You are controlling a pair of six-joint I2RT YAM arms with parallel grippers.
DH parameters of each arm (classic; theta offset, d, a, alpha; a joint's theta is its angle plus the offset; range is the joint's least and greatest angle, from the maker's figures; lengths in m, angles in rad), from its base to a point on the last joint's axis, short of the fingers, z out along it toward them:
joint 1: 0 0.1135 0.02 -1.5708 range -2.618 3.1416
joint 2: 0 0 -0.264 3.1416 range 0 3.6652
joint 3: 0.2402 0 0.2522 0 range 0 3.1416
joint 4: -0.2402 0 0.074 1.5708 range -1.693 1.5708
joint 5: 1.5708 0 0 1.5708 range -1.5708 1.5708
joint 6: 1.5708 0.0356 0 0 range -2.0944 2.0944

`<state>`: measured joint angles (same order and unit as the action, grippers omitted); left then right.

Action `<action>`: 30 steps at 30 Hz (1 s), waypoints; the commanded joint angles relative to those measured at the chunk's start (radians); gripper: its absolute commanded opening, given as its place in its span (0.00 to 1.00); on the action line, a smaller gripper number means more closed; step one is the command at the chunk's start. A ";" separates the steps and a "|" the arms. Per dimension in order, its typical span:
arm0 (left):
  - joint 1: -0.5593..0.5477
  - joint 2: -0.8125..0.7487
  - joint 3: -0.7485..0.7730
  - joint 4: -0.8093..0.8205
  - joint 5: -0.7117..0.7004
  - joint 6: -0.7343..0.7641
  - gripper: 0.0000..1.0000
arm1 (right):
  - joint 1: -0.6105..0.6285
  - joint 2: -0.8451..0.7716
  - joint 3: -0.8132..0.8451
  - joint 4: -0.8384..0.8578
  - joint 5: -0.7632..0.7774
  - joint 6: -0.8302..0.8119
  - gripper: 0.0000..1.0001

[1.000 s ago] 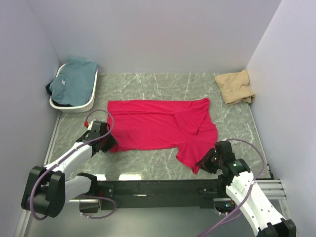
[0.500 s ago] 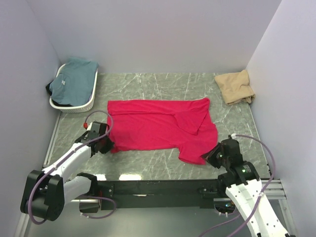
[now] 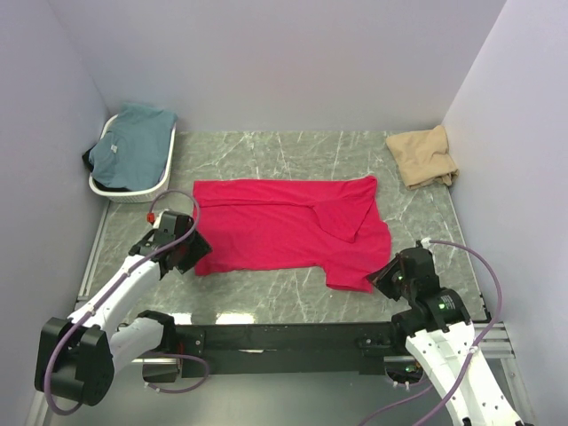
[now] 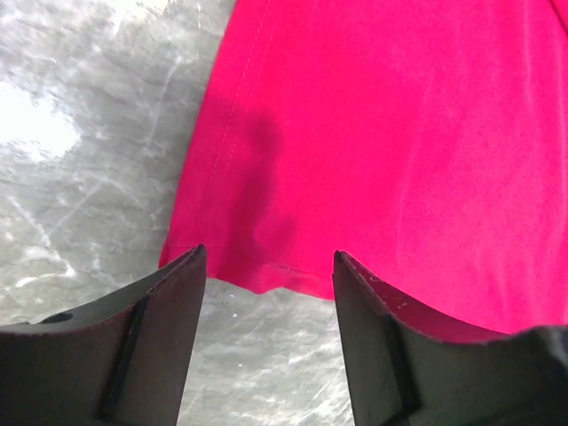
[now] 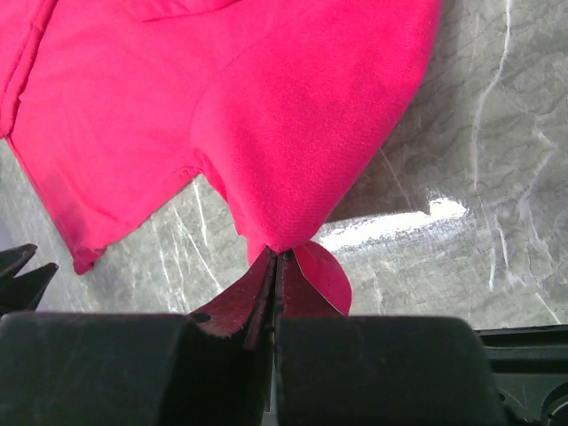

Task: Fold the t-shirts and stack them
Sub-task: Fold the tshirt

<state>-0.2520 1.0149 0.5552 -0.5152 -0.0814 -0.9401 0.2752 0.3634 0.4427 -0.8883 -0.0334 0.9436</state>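
three pale walls (image 3: 266,62) enclosing grey marbled table (image 3: 293,151); left gripper (image 4: 268,257) hovering agape over red shirt (image 3: 275,235) hem, right gripper (image 5: 275,257) pinching its corner.

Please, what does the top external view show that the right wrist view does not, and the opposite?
Only the top external view: the teal t-shirt in the white basket at the far left, and the tan t-shirt in the far right corner. Only the right wrist view: a close look at the right gripper, shut on a corner of red cloth. Both: the red t-shirt spread on the marble table.
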 commanded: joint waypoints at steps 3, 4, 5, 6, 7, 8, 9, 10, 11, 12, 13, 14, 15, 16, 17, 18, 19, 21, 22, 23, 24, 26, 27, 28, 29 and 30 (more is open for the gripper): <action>-0.001 -0.025 -0.055 -0.011 0.028 -0.063 0.64 | 0.007 0.009 0.033 0.020 0.024 -0.016 0.00; -0.001 -0.025 -0.058 -0.014 0.020 -0.075 0.64 | 0.007 0.011 0.033 0.020 0.024 -0.019 0.00; -0.001 -0.025 -0.060 -0.017 0.016 -0.080 0.63 | 0.007 0.011 0.030 0.022 0.024 -0.019 0.00; -0.001 -0.025 -0.061 -0.020 0.000 -0.083 0.63 | 0.007 0.011 0.028 0.023 0.024 -0.019 0.00; -0.004 -0.027 -0.061 -0.040 -0.010 -0.101 0.62 | 0.007 0.012 0.028 0.023 0.024 -0.020 0.00; -0.007 -0.032 -0.063 -0.043 -0.017 -0.107 0.61 | 0.007 0.012 0.027 0.025 0.023 -0.022 0.00; -0.015 -0.035 -0.063 -0.045 -0.021 -0.111 0.61 | 0.007 0.011 0.027 0.025 0.023 -0.022 0.00; -0.018 -0.036 -0.063 -0.061 -0.041 -0.127 0.60 | 0.007 0.014 0.028 0.023 0.026 -0.026 0.00; -0.026 -0.038 -0.061 -0.071 -0.056 -0.135 0.60 | 0.007 0.014 0.028 0.023 0.027 -0.028 0.00; -0.038 -0.036 -0.060 -0.081 -0.069 -0.146 0.60 | 0.007 0.016 0.028 0.023 0.029 -0.029 0.00; -0.043 -0.035 -0.057 -0.088 -0.076 -0.158 0.60 | 0.009 0.016 0.028 0.025 0.029 -0.032 0.00; -0.046 -0.026 -0.052 -0.100 -0.098 -0.161 0.60 | 0.007 0.020 0.025 0.026 0.027 -0.034 0.00; -0.052 -0.019 -0.051 -0.106 -0.110 -0.176 0.59 | 0.007 0.017 0.025 0.031 0.024 -0.035 0.00; -0.056 -0.006 -0.049 -0.117 -0.136 -0.184 0.59 | 0.007 0.020 0.021 0.034 0.024 -0.035 0.00; -0.065 0.001 -0.046 -0.126 -0.141 -0.189 0.59 | 0.007 0.020 0.019 0.037 0.021 -0.037 0.00; -0.067 0.007 -0.047 -0.128 -0.147 -0.196 0.59 | 0.007 0.023 0.021 0.035 0.020 -0.037 0.00; -0.069 0.016 -0.049 -0.129 -0.153 -0.201 0.59 | 0.007 0.025 0.022 0.034 0.024 -0.040 0.00; -0.069 0.022 -0.063 -0.117 -0.164 -0.207 0.58 | 0.007 0.022 0.021 0.034 0.026 -0.042 0.01; -0.069 0.028 -0.067 -0.115 -0.166 -0.210 0.58 | 0.007 0.020 0.019 0.032 0.026 -0.040 0.01; -0.069 0.031 -0.078 -0.111 -0.169 -0.210 0.58 | 0.007 0.019 0.019 0.032 0.027 -0.040 0.01; -0.069 0.031 -0.081 -0.100 -0.172 -0.210 0.58 | 0.007 0.019 0.018 0.034 0.026 -0.042 0.01; -0.069 0.033 -0.089 -0.094 -0.187 -0.210 0.57 | 0.007 0.022 0.016 0.037 0.026 -0.043 0.01; -0.069 0.033 -0.090 -0.085 -0.192 -0.209 0.55 | 0.007 0.022 0.016 0.037 0.024 -0.045 0.01; -0.069 0.030 -0.090 -0.079 -0.198 -0.207 0.53 | 0.007 0.025 0.016 0.037 0.026 -0.045 0.01; -0.069 0.028 -0.092 -0.072 -0.199 -0.206 0.47 | 0.007 0.026 0.016 0.037 0.026 -0.046 0.01; -0.069 0.025 -0.092 -0.068 -0.201 -0.204 0.45 | 0.007 0.025 0.016 0.040 0.026 -0.046 0.01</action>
<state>-0.3161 1.0447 0.4774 -0.6067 -0.2367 -1.1374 0.2752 0.3794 0.4427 -0.8829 -0.0330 0.9112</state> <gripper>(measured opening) 0.493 0.011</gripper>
